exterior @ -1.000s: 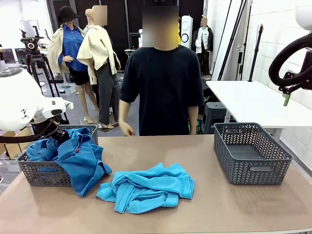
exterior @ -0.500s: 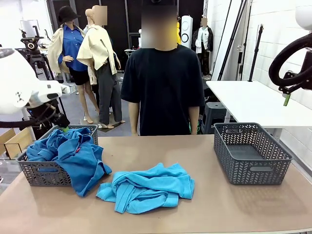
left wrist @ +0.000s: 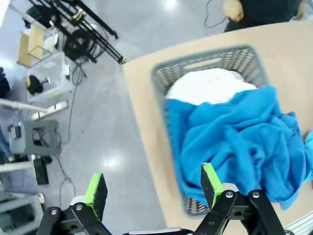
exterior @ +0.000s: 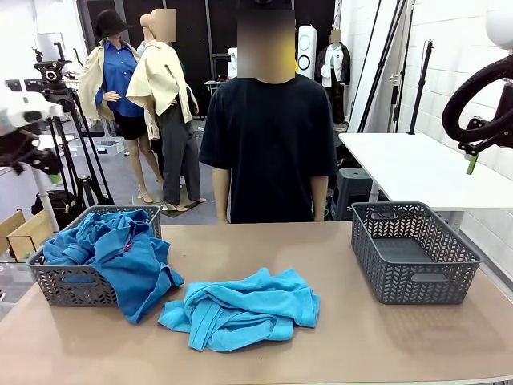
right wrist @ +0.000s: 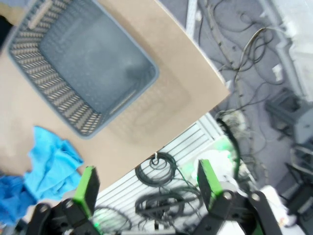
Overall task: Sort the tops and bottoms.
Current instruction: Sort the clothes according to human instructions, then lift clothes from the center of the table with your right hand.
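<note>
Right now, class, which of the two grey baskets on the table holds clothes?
The left basket: royal-blue shirts fill it and spill over its front rim. The right basket holds nothing.

The left arm (exterior: 20, 128) is now lifted up and out to the far left, clear of the left basket (exterior: 56, 285), and the person's hand hangs lowered at their side.

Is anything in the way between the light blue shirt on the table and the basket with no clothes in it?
Nothing visible is. The sky-blue shirt lies crumpled mid-table, and only bare tabletop runs from it to the gray basket on the robot's right. The person stands behind the far edge, hands off the table.
</note>
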### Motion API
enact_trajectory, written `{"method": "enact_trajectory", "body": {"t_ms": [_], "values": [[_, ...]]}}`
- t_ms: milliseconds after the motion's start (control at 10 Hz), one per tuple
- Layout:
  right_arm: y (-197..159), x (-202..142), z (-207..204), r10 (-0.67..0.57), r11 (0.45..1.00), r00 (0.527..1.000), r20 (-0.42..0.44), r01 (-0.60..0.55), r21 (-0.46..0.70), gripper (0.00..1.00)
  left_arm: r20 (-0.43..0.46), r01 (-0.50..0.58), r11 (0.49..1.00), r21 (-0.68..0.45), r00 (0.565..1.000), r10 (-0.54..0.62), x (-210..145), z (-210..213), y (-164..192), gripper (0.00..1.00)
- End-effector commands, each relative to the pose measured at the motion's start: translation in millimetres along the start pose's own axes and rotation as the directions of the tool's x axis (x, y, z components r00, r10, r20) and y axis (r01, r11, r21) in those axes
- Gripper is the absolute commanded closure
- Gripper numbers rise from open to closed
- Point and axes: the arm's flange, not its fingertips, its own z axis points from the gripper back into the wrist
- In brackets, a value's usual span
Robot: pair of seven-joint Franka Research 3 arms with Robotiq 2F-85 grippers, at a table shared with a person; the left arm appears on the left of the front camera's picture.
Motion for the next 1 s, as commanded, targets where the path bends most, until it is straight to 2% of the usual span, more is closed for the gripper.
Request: {"method": "enact_trajectory", "body": {"t_ms": [0, 200, 500, 700, 900], "values": [[0, 0, 1, 0.008, 1.000, 1.000, -0.006, -0.008, 0.001, 0.00, -0.056, -0.101, 0.994, -0.046, 0.994, 0.098, -13, -12, 47, 0.00], [0, 0, 1, 0.008, 1.000, 1.000, -0.006, -0.008, 0.001, 0.00, -0.060, -0.239, 0.967, -0.090, 0.970, 0.234, -49, -19, 84, 0.00], [0, 0, 1, 0.008, 1.000, 1.000, -0.006, -0.008, 0.001, 0.00, -0.110, -0.392, 0.917, -0.073, 0.917, 0.383, -97, -32, 119, 0.00], [0, 0, 1, 0.008, 1.000, 1.000, -0.006, -0.008, 0.001, 0.00, -0.109, -0.459, 0.886, -0.066, 0.886, 0.451, -113, -34, 132, 0.00], [0, 0, 1, 0.008, 1.000, 1.000, -0.006, -0.008, 0.001, 0.00, -0.093, -0.445, 0.891, -0.089, 0.894, 0.437, -101, -33, 124, 0.00]]}}
